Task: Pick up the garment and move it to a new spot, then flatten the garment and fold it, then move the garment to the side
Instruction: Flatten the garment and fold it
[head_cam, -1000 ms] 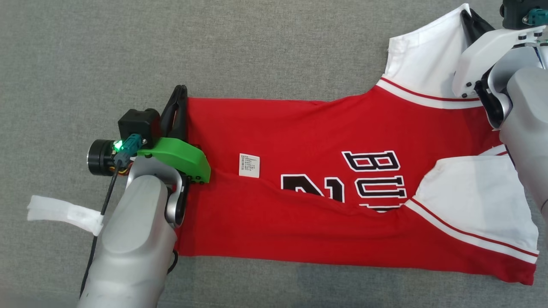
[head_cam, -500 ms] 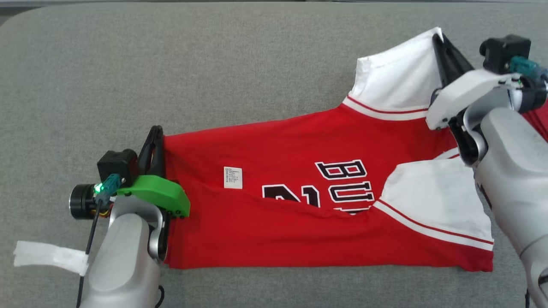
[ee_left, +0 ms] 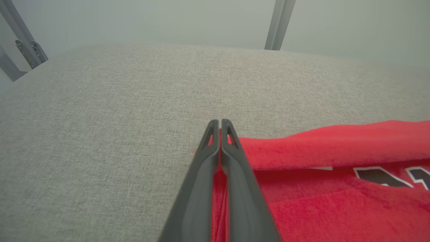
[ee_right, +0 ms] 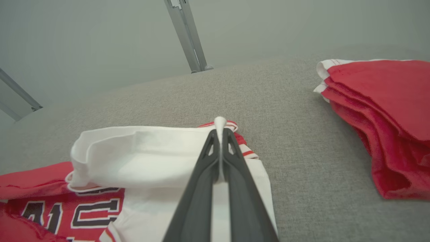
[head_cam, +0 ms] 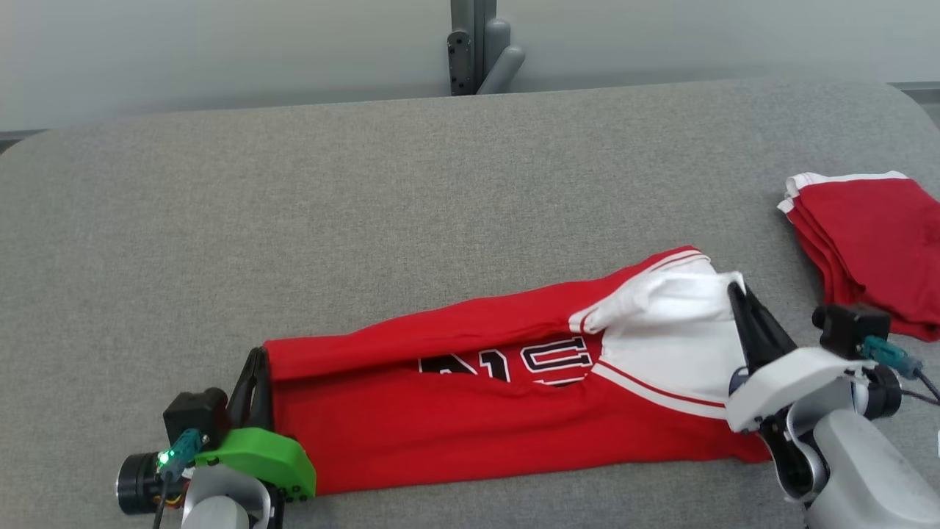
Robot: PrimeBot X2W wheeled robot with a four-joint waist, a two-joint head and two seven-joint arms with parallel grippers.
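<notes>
The garment [head_cam: 470, 411] is a red jersey with white sleeves and black lettering, lying lengthwise near the front of the grey table. Its far long edge is lifted and curling over toward me. My left gripper [head_cam: 257, 360] is shut on the red hem corner [ee_left: 268, 151] at the left end. My right gripper [head_cam: 734, 290] is shut on the white sleeve edge [ee_right: 220, 122] at the right end, holding it raised above the cloth. Both pairs of dark fingers [ee_left: 220, 161] [ee_right: 220, 158] are pressed together with fabric pinched between them.
A stack of folded red garments [head_cam: 866, 250] [ee_right: 386, 117] lies at the table's right edge, close beside my right gripper. The grey padded table [head_cam: 367, 220] stretches wide behind the jersey. Metal posts [head_cam: 477, 44] stand beyond its far edge.
The head camera has tilted up, bringing the far edge and the folded stack into view. Both grippers have carried the jersey's far edge toward me, so it covers the label and part of the lettering.
</notes>
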